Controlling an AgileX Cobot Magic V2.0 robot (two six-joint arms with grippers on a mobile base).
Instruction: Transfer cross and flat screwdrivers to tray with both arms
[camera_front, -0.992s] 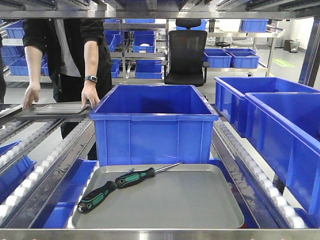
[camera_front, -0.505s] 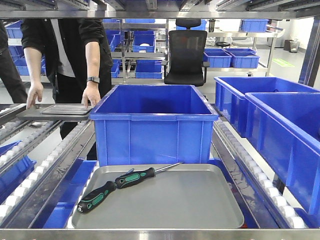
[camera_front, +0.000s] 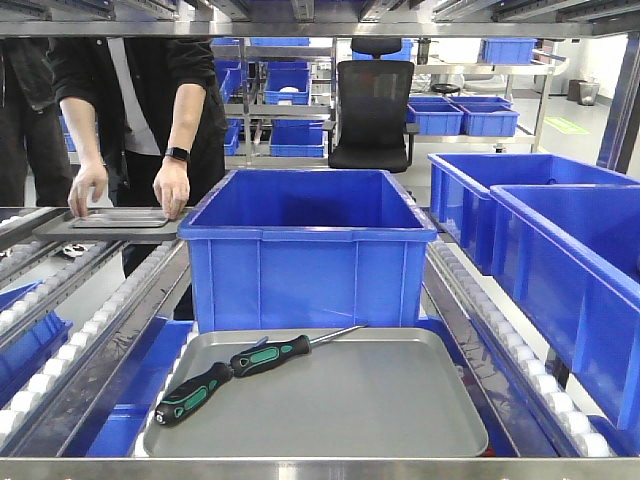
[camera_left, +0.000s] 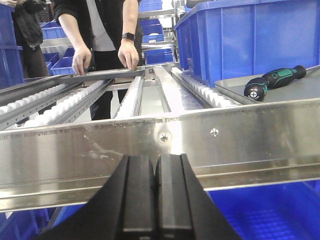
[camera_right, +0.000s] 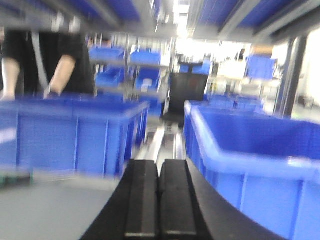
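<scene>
Two screwdrivers with black-and-green handles lie on the grey metal tray (camera_front: 400, 410) at the front. One (camera_front: 195, 392) lies at the tray's left edge. The other (camera_front: 285, 350) lies behind it, its shaft pointing right. The left wrist view shows a handle end (camera_left: 272, 81) on the tray (camera_left: 295, 92) at the upper right. My left gripper (camera_left: 154, 165) is shut and empty, low in front of the steel front rail (camera_left: 165, 140). My right gripper (camera_right: 158, 167) is shut and empty, in front of the tray's right part (camera_right: 45, 210). Neither gripper shows in the front view.
A large blue bin (camera_front: 308, 245) stands right behind the tray. More blue bins (camera_front: 560, 250) line the right. Roller rails (camera_front: 90, 300) run on the left. A person (camera_front: 140, 100) at the back left holds a flat grey tray (camera_front: 110, 222) on the rails.
The person's hands have shifted on the grey tray at the back left. The screwdrivers and front tray have not moved.
</scene>
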